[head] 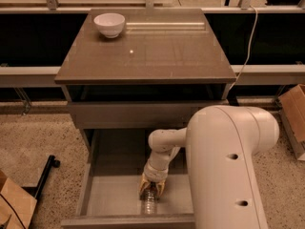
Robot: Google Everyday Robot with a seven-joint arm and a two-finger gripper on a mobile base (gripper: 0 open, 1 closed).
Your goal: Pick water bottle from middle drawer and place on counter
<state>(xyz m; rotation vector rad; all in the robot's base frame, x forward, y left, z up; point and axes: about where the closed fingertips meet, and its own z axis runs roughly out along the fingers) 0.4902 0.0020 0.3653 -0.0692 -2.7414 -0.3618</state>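
Note:
The water bottle (148, 204) lies on the pale floor of the open middle drawer (102, 194), near its front edge, pointing front to back. My gripper (152, 189) reaches down into the drawer from the white arm (224, 166). Its yellowish fingertips (142, 189) sit on either side of the bottle's far end, still closing on it. The bottle's cap is hidden under the gripper. The counter (152, 51) is the glossy grey-brown top of the cabinet, above the drawer.
A white bowl (109, 24) stands at the counter's back left corner. A shallower drawer front (128, 113) is shut above the open one. Cardboard boxes sit at the lower left (14, 202) and at the right (293, 111). A black bar (45, 173) lies on the floor at the left.

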